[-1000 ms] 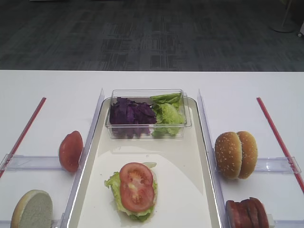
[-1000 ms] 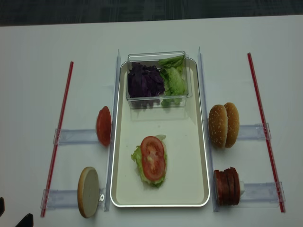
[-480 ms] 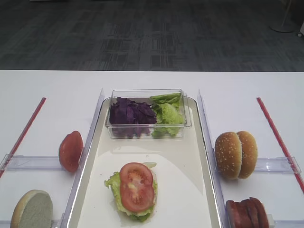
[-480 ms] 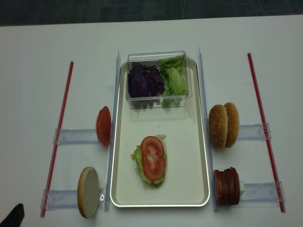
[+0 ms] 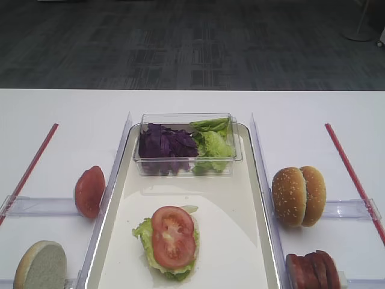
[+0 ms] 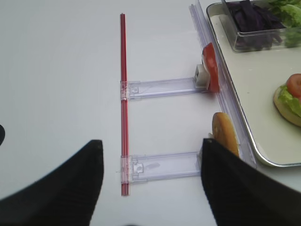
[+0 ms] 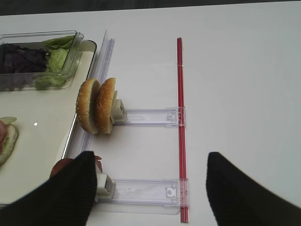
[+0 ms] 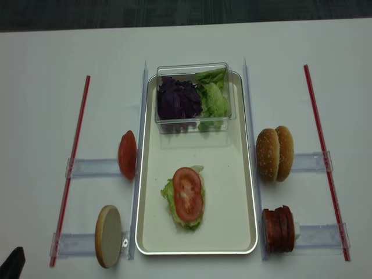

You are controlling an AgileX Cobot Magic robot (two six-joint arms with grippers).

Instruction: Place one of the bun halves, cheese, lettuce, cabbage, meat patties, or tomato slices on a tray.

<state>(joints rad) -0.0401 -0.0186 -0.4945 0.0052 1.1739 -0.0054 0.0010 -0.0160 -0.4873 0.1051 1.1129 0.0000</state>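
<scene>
1. Left hand: fingers standing wide apart, gripping nothing, hanging over the table.
2. Right hand: likewise spread wide, gripping nothing.
3. Tomato slice: lying on lettuce on the tray, ahead and right of the left hand.
4. Bun halves: standing on edge ahead of the right hand, beside the tray.

White table, dark grey patterned carpet floor beyond, pale stand base at far right
</scene>
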